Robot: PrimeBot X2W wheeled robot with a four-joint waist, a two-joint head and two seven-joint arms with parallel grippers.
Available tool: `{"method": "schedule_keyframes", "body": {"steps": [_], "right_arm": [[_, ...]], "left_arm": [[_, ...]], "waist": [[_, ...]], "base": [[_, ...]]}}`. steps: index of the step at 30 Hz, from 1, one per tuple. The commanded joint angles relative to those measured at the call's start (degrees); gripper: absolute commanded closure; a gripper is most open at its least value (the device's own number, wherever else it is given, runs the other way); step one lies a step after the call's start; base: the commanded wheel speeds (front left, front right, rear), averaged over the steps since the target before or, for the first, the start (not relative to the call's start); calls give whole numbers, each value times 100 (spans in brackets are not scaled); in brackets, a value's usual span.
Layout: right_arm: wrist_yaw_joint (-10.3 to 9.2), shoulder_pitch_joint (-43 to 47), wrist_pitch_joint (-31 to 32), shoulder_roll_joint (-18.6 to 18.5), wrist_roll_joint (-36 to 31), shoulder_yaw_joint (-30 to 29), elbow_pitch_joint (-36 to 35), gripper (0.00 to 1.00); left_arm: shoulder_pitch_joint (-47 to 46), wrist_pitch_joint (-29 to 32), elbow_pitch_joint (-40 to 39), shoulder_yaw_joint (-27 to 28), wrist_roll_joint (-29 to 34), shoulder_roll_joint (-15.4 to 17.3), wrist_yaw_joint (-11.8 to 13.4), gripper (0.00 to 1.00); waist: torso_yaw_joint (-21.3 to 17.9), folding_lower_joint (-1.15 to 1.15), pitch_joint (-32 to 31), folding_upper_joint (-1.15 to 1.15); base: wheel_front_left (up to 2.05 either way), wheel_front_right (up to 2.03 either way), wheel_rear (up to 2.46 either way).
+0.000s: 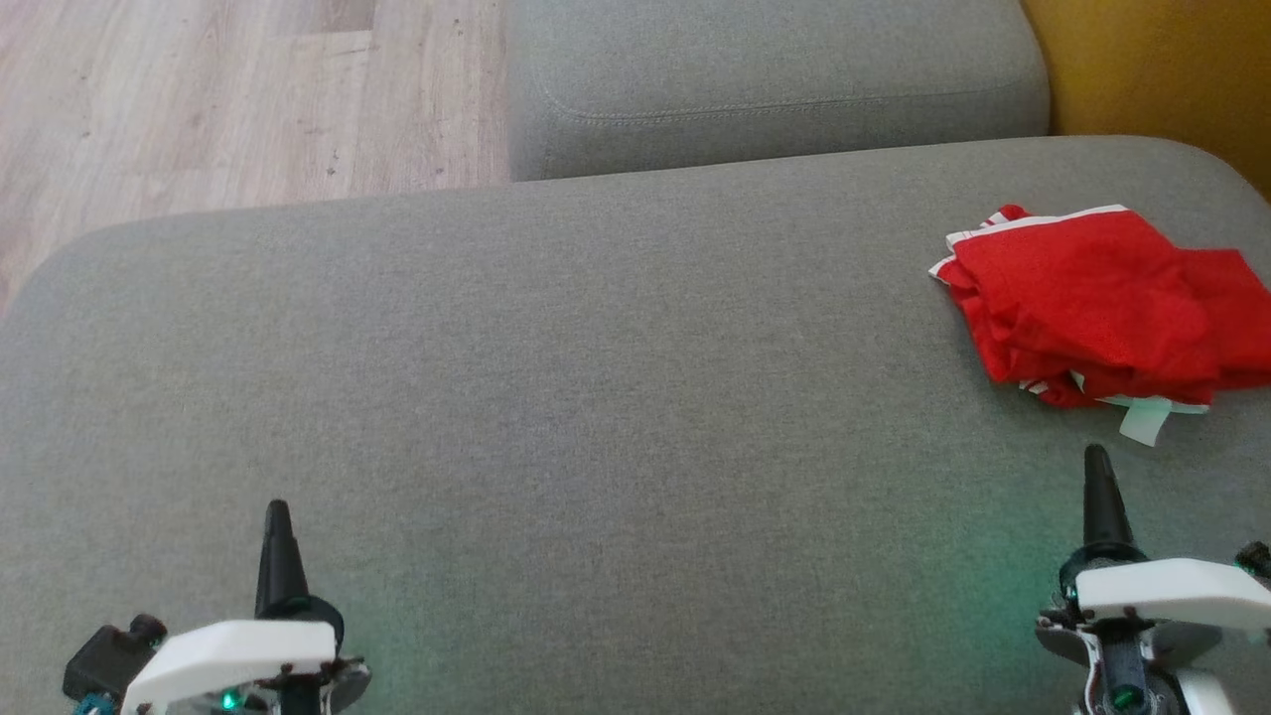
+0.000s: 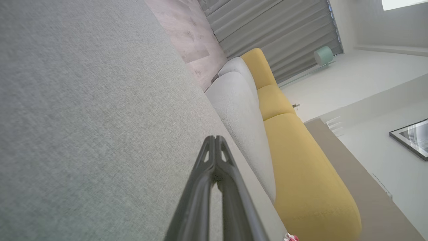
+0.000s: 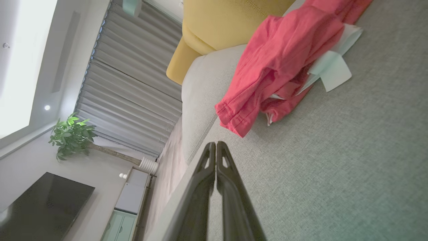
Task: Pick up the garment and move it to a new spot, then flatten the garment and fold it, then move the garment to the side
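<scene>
1. The left claw (image 2: 214, 139) has its two dark fingers pressed together over the grey cushion (image 2: 83, 117).
2. Beside that cushion sit a paler grey cushion (image 2: 240, 110) and a yellow backrest (image 2: 301, 160).
3. Grey curtains (image 2: 267, 23) hang beyond.
4. A sliver of the red garment (image 2: 290, 237) shows at the bottom edge.

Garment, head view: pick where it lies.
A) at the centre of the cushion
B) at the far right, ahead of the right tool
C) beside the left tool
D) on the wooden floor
B: the red garment lies bunched near the right edge of the grey cushion, just beyond the shut right tool and not touching it.
</scene>
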Motion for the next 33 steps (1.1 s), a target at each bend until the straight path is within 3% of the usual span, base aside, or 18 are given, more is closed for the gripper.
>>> {"method": "schedule_keyframes", "body": {"steps": [1,33], "right_arm": [[29,-329,36,-43,170,48,-223,100],[41,-490,623,-44,2503,-147,-268,100]], "left_arm": [[-315,35,-157,184,-131,70,-40,100],[-563,635,-82,596,-2123,71,-80,100]], "waist": [[0,0,1,0],[9,0,41,0]], "base": [[0,0,0],[0,0,0]]}}
